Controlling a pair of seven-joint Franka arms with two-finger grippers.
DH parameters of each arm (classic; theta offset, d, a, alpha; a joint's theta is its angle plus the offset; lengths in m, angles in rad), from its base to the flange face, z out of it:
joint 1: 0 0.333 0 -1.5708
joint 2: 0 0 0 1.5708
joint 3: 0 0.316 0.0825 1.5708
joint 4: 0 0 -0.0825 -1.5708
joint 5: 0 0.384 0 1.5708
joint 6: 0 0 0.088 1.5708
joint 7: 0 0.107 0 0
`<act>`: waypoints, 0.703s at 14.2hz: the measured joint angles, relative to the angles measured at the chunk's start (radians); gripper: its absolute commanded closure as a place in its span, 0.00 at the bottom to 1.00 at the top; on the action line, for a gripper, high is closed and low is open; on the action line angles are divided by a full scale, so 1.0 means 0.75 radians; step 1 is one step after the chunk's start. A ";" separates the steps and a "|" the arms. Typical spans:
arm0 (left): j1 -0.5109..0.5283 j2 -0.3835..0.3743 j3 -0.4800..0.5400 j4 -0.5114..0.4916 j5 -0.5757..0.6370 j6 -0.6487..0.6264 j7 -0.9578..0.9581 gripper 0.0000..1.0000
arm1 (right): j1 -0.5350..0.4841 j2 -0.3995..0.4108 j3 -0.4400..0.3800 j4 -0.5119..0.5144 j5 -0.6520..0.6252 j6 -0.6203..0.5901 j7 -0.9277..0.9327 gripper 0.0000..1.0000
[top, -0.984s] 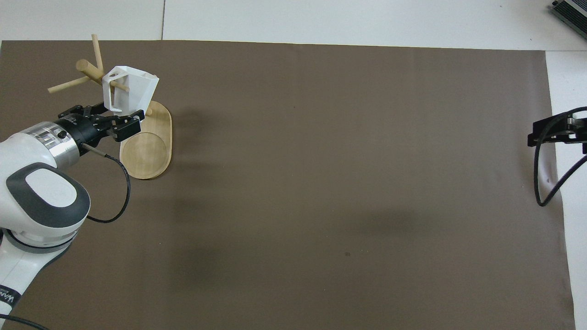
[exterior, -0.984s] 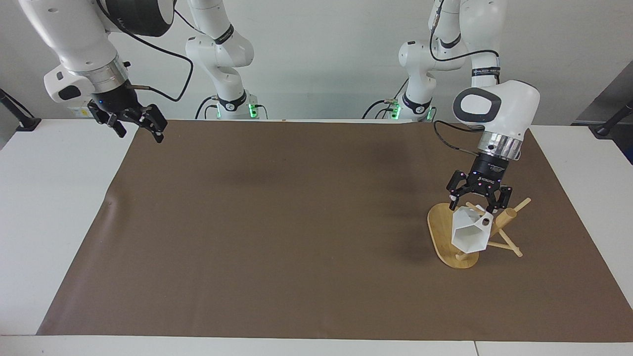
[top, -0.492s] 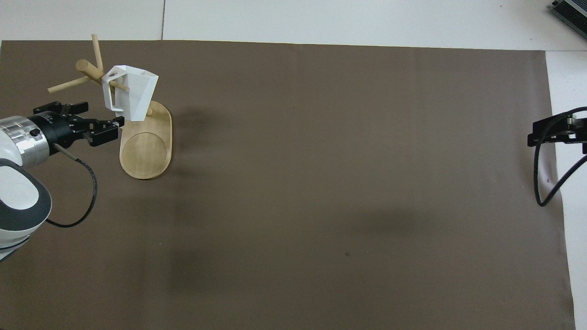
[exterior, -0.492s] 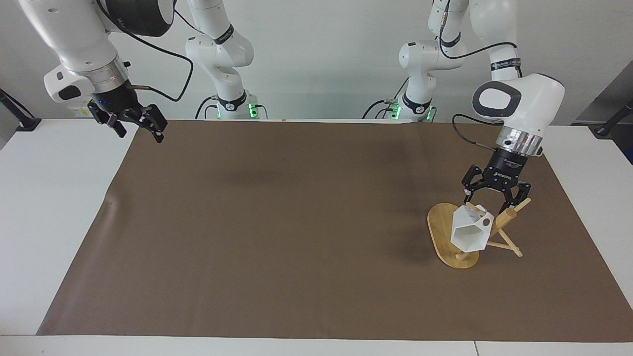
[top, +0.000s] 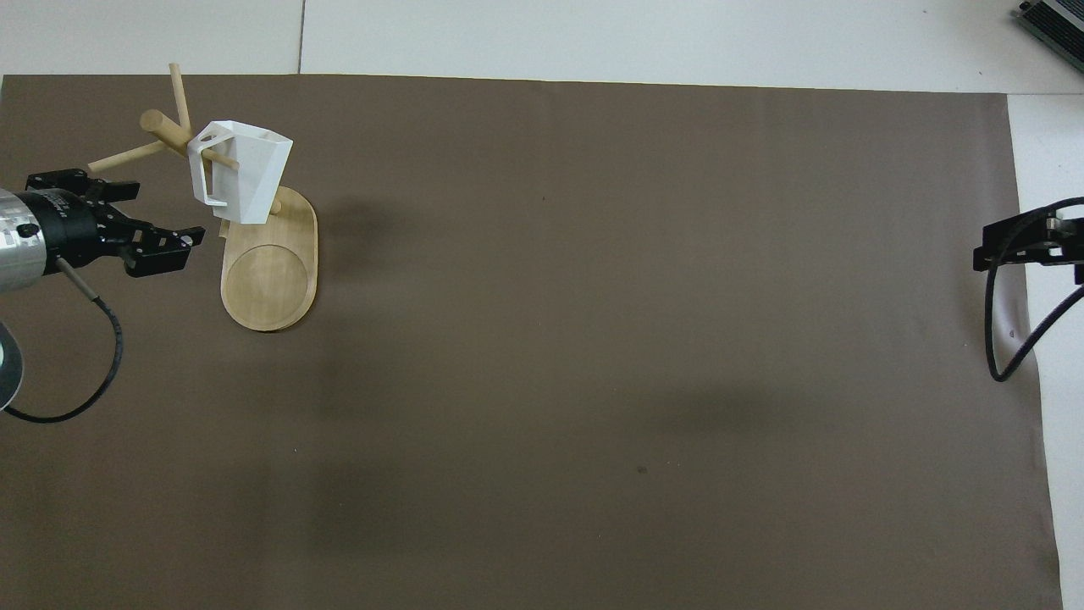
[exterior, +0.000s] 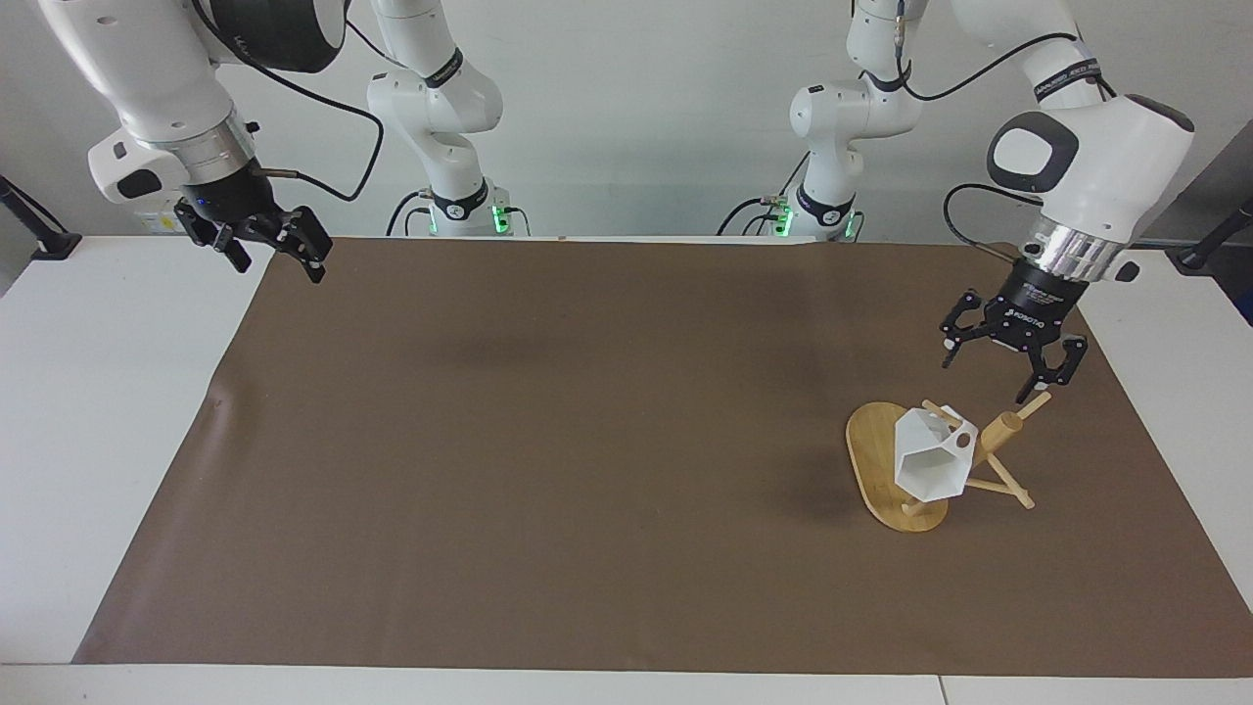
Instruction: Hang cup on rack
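The white faceted cup [exterior: 930, 462] hangs by its handle on a thin peg of the bamboo rack [exterior: 873, 452], tilted, its mouth toward the camera of the facing view. Nothing grips it. In the overhead view the cup [top: 247, 174] hangs over the rack's oval base [top: 271, 284]. My left gripper [exterior: 989, 378] is open and empty, in the air above the rack's pegs, apart from cup and rack; it also shows in the overhead view [top: 167, 212]. My right gripper [exterior: 279, 270] is open and empty, waiting raised over the mat's corner at the right arm's end [top: 1029, 246].
A brown mat [exterior: 587, 441] covers most of the white table [exterior: 108, 411]. The rack stands on the mat toward the left arm's end. A black cable [top: 1008, 339] hangs from the right arm.
My left gripper has risen and drawn back from the cup toward the left arm's end of the table. The cup stays hanging on the peg. The right arm has not moved.
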 measured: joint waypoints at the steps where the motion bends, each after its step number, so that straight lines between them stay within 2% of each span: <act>1: 0.000 -0.001 0.000 0.038 0.039 -0.065 0.051 0.00 | 0.000 0.000 0.000 0.000 0.000 0.000 0.000 0.00; 5: 0.004 -0.003 0.009 0.164 0.095 -0.288 0.377 0.00 | 0.000 0.000 0.000 0.000 0.000 0.000 0.000 0.00; 10: 0.010 -0.004 0.008 0.266 0.153 -0.412 0.935 0.00 | 0.000 0.000 0.000 0.000 0.000 0.000 0.000 0.00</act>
